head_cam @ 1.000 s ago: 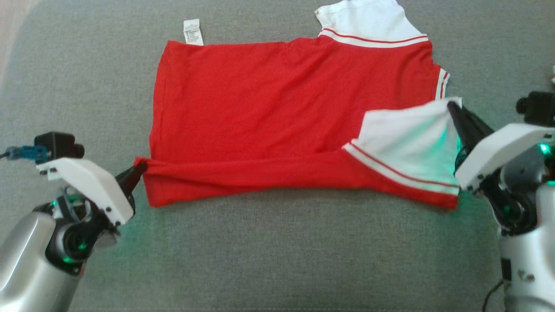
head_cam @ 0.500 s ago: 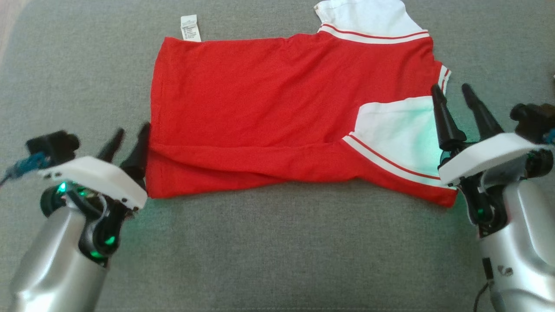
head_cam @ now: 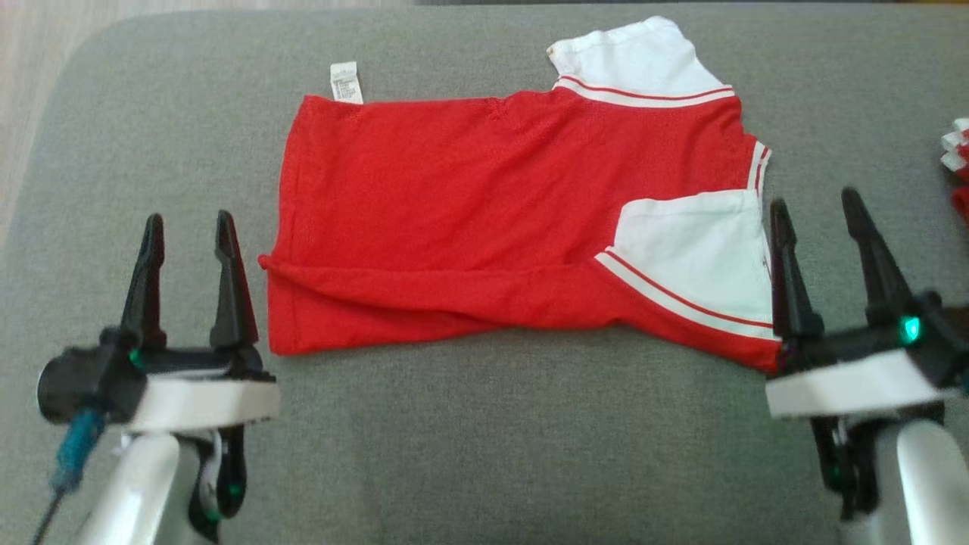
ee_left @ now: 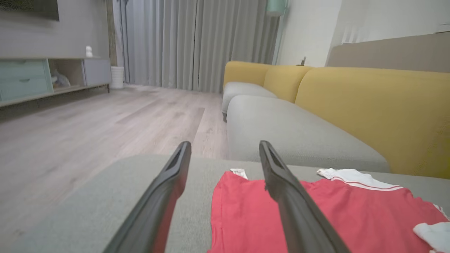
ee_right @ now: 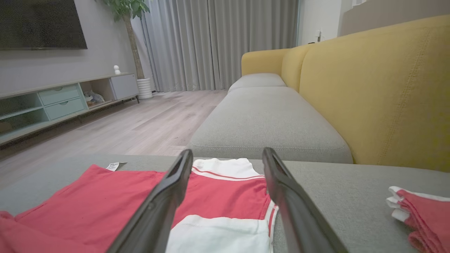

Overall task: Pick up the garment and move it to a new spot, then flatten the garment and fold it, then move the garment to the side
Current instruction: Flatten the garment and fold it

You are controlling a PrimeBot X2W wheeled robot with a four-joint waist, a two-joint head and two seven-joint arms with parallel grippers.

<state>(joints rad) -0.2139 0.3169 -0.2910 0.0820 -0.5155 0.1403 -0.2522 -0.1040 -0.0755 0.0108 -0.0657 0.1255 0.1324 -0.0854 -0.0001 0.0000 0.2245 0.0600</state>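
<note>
The red shirt [head_cam: 492,219] lies flat on the grey sofa seat [head_cam: 484,439], its near edge folded over the body in a long band. One white sleeve [head_cam: 696,250] lies folded onto the red at the right. The other sleeve [head_cam: 636,57] sticks out at the far edge, and a label [head_cam: 346,82] pokes out at the far left corner. The left gripper [head_cam: 188,221] hovers just beside the shirt's left edge, jaws open and empty. The right gripper [head_cam: 816,198] hovers just beside the folded sleeve, jaws spread, holding nothing. A red-and-white cloth [head_cam: 958,163] lies well apart at the right.
</note>
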